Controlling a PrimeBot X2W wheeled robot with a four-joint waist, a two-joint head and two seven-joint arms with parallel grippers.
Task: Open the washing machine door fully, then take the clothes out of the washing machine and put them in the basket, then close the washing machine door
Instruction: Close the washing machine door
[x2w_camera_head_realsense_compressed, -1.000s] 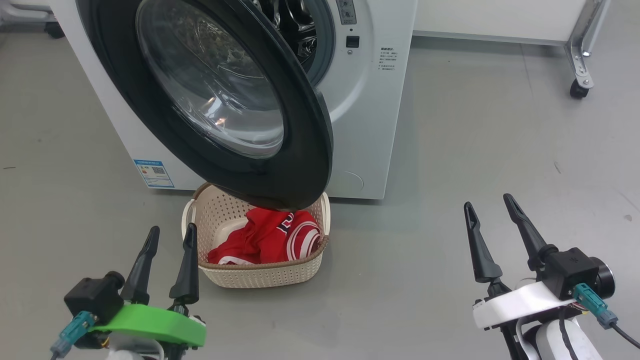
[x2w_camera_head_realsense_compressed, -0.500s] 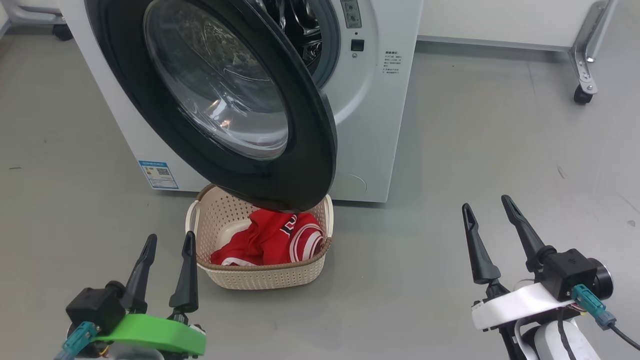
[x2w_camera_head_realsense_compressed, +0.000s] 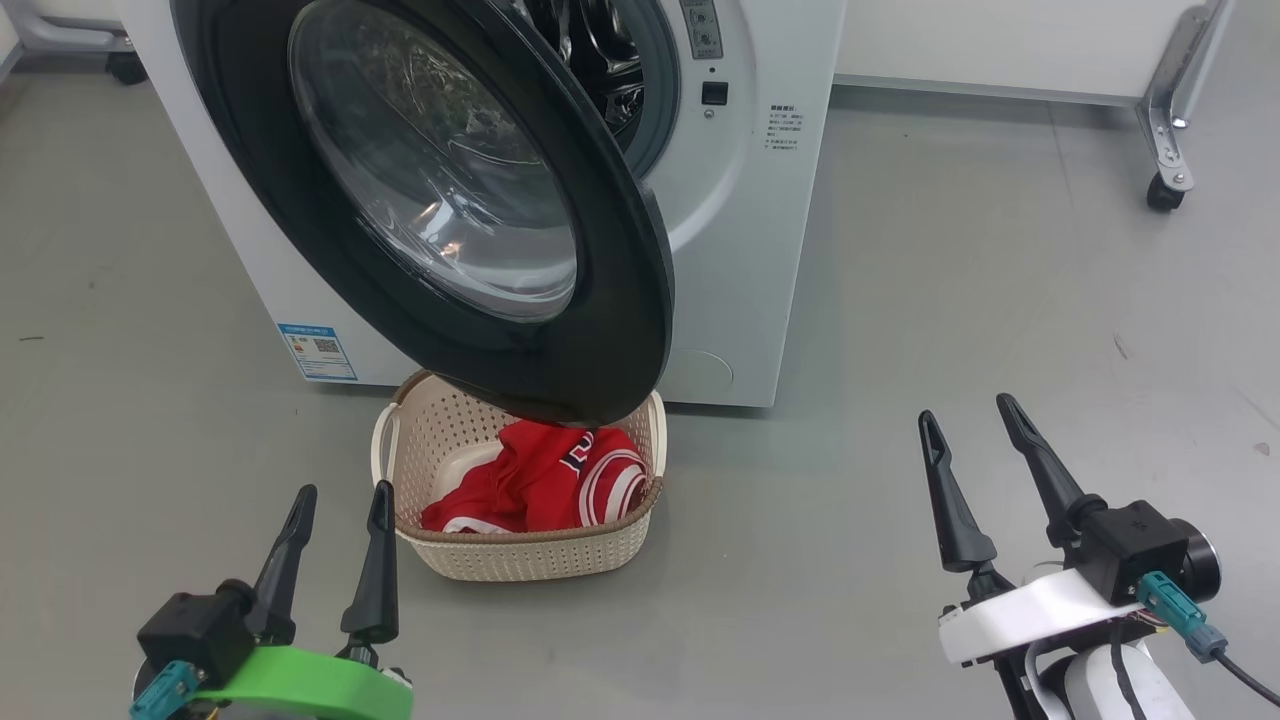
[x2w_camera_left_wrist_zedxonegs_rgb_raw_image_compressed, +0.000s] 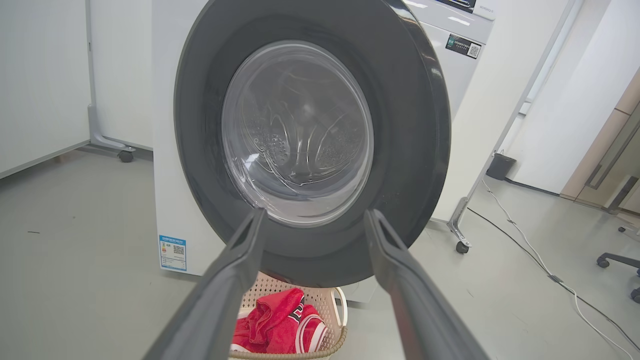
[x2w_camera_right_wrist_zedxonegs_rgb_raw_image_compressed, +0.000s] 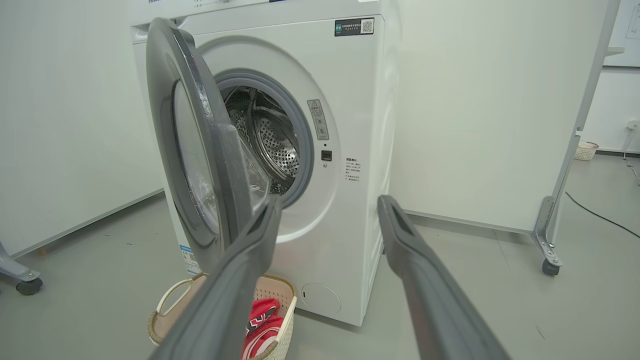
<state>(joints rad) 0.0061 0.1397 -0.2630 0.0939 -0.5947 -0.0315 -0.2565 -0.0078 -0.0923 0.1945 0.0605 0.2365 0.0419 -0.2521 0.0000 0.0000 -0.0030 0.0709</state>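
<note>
The white washing machine (x2w_camera_head_realsense_compressed: 740, 250) stands ahead. Its door (x2w_camera_head_realsense_compressed: 620, 330) is swung out on the left hinge, and the black rim overhangs the back of the basket (x2w_camera_head_realsense_compressed: 520, 555). The red clothes (x2w_camera_head_realsense_compressed: 540, 480) lie inside the basket on the floor. My left gripper (x2w_camera_head_realsense_compressed: 343, 490) is open and empty, just left of the basket. Far to the right over bare floor, my right gripper (x2w_camera_head_realsense_compressed: 964, 407) is also open and empty. The left wrist view faces the door (x2w_camera_left_wrist_zedxonegs_rgb_raw_image_compressed: 400, 125) with the clothes (x2w_camera_left_wrist_zedxonegs_rgb_raw_image_compressed: 280, 320) below. The right wrist view shows the steel drum (x2w_camera_right_wrist_zedxonegs_rgb_raw_image_compressed: 275, 140) behind the door (x2w_camera_right_wrist_zedxonegs_rgb_raw_image_compressed: 165, 125).
A white panel on a metal frame with a castor (x2w_camera_head_realsense_compressed: 1160, 180) stands right of the machine. A cable (x2w_camera_left_wrist_zedxonegs_rgb_raw_image_compressed: 550, 275) runs over the grey floor beyond it, near a small dark bin (x2w_camera_left_wrist_zedxonegs_rgb_raw_image_compressed: 500, 165) and a chair base (x2w_camera_left_wrist_zedxonegs_rgb_raw_image_compressed: 620, 260).
The head view has shifted slightly. My left gripper sits a little lower in it and the right gripper at about the same height. Door, basket and clothes have not moved.
</note>
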